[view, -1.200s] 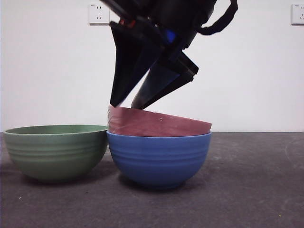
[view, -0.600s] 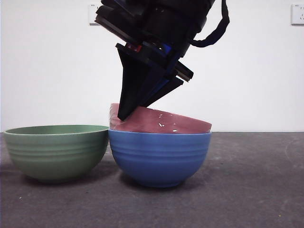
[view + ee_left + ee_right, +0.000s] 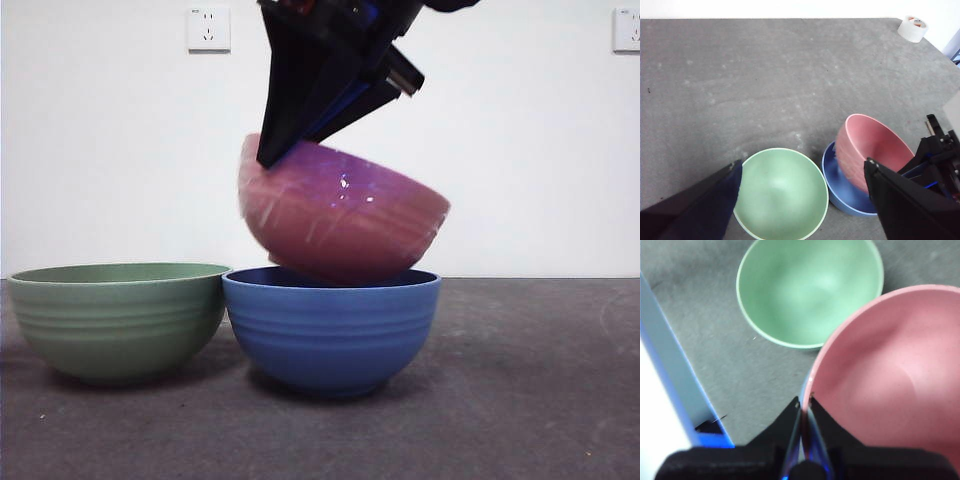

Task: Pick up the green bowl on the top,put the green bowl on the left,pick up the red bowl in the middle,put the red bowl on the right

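The red bowl (image 3: pixel 340 220) hangs tilted just above the blue bowl (image 3: pixel 332 325) at the table's middle. My right gripper (image 3: pixel 272 158) is shut on the red bowl's left rim (image 3: pixel 807 395), reaching down from above. The green bowl (image 3: pixel 118 315) stands upright on the table to the left of the blue bowl, touching or nearly touching it. In the left wrist view the green bowl (image 3: pixel 781 192), the red bowl (image 3: pixel 870 152) and the blue bowl (image 3: pixel 840 197) lie below my left gripper (image 3: pixel 802 200), which is open, high above them and holds nothing.
A roll of white tape (image 3: pixel 912 27) lies at a far corner of the grey table. Wall sockets (image 3: pixel 208 28) sit on the white wall behind. Bare table (image 3: pixel 540 380) stretches to the right of the blue bowl.
My right gripper closed on the red bowl's left rim and lifted it out of the blue bowl. The green and blue bowls stayed in place.
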`<move>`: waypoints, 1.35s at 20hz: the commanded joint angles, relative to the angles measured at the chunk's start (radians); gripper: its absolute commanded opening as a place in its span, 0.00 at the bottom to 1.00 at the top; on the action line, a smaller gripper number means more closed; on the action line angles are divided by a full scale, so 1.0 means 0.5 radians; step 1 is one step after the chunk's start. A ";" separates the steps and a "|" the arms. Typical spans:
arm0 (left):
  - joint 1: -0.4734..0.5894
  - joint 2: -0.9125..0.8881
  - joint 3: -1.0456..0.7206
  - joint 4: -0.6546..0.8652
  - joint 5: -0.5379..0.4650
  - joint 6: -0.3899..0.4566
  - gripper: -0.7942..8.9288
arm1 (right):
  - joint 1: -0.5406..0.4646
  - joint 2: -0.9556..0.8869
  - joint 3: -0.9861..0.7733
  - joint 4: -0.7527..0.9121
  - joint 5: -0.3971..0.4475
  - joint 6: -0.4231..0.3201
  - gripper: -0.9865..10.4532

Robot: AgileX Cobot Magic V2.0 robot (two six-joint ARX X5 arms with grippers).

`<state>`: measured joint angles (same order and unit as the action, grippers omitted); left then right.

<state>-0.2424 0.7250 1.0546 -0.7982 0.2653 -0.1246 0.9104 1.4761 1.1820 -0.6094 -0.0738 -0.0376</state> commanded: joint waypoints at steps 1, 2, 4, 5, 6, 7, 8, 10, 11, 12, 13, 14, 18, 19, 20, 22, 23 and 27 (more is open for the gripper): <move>0.002 -0.004 -0.002 0.012 -0.001 -0.006 0.50 | 0.006 -0.060 0.014 0.000 0.200 0.004 0.07; 0.002 -0.004 -0.002 0.018 -0.001 -0.005 0.50 | 0.006 -0.096 0.014 -0.009 0.312 0.005 0.07; 0.002 -0.004 -0.002 0.037 -0.001 -0.005 0.50 | 0.005 -0.184 0.014 -0.065 0.546 0.005 0.07; 0.002 -0.004 -0.002 0.046 -0.001 -0.005 0.50 | 0.001 -0.243 0.014 -0.124 0.700 0.005 0.07; 0.002 -0.004 -0.002 0.051 -0.002 -0.005 0.50 | 0.001 -0.305 0.014 -0.207 0.841 0.005 0.07; 0.002 -0.004 -0.002 0.055 -0.003 -0.006 0.50 | -0.006 -0.360 0.014 -0.288 0.912 0.025 0.07; 0.002 -0.004 -0.002 0.057 -0.004 -0.005 0.50 | -0.034 -0.413 0.013 -0.391 0.938 0.078 0.07; 0.002 -0.004 -0.002 0.057 -0.004 -0.006 0.50 | -0.124 -0.476 0.009 -0.592 0.932 0.188 0.07; 0.002 -0.004 -0.002 0.057 -0.003 -0.006 0.50 | -0.169 -0.483 0.001 -0.664 0.931 0.211 0.07; 0.002 -0.004 -0.002 0.057 -0.003 -0.006 0.50 | -0.220 -0.483 -0.018 -0.719 0.929 0.227 0.07; 0.002 -0.004 -0.002 0.057 -0.002 -0.006 0.50 | -0.257 -0.483 -0.047 -0.724 0.922 0.231 0.07; 0.002 -0.004 -0.002 0.056 -0.002 -0.006 0.50 | -0.298 -0.482 -0.092 -0.688 0.869 0.230 0.07; 0.001 -0.004 -0.002 0.037 0.006 -0.007 0.50 | -0.416 -0.460 -0.263 -0.429 0.661 0.229 0.07; 0.001 -0.004 -0.002 0.023 0.008 -0.007 0.50 | -0.435 -0.441 -0.295 -0.375 0.636 0.228 0.07; 0.001 -0.004 -0.002 0.011 0.009 -0.007 0.50 | -0.460 -0.410 -0.313 -0.340 0.607 0.224 0.07; 0.001 -0.004 -0.002 -0.008 0.010 -0.007 0.50 | -0.515 -0.326 -0.314 -0.272 0.529 0.187 0.07; 0.001 -0.004 -0.002 -0.015 0.009 -0.007 0.50 | -0.539 -0.278 -0.314 -0.217 0.469 0.169 0.07; 0.001 -0.004 -0.002 -0.025 0.010 -0.007 0.50 | -0.629 -0.098 -0.314 -0.041 0.402 0.123 0.07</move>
<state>-0.2428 0.7250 1.0546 -0.8112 0.2665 -0.1246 0.5976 1.4220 1.0355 -0.6376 0.1276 0.0368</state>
